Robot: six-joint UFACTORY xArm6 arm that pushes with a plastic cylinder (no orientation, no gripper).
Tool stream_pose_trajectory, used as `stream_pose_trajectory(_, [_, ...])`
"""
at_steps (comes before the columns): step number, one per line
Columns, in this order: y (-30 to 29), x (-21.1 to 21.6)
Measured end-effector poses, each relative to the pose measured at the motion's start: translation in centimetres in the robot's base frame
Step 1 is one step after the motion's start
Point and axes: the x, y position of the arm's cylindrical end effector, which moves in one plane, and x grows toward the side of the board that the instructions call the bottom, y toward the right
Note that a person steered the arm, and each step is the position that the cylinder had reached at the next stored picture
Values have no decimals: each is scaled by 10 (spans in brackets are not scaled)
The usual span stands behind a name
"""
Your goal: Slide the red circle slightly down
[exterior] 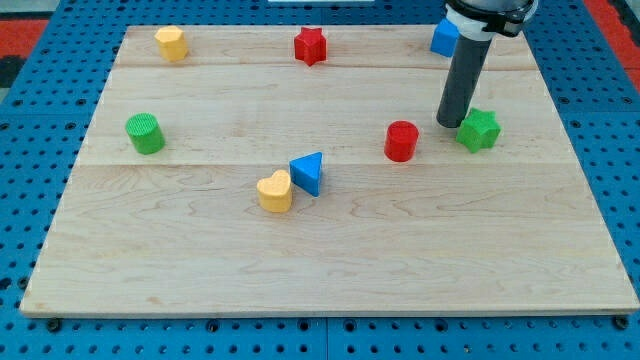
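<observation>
The red circle (401, 140) is a short red cylinder right of the board's centre. My tip (451, 123) is the lower end of a dark rod that comes down from the view's top right. It stands to the right of the red circle and slightly above it, with a small gap between them. It is right next to the left side of a green star-like block (480, 130); I cannot tell if they touch.
On the wooden board (330, 280): a red star (311, 46) at top centre, a yellow block (171, 43) top left, a blue block (444, 38) top right behind the rod, a green cylinder (145, 133) left, a yellow heart (275, 191) touching a blue triangle (308, 173).
</observation>
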Motion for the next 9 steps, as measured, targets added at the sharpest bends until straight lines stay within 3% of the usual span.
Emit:
stream_pose_trajectory(3, [-9,0])
stream_pose_trajectory(5, [-66,5])
stream_pose_trajectory(7, [-67,69])
stream_pose_trajectory(9, [-67,82])
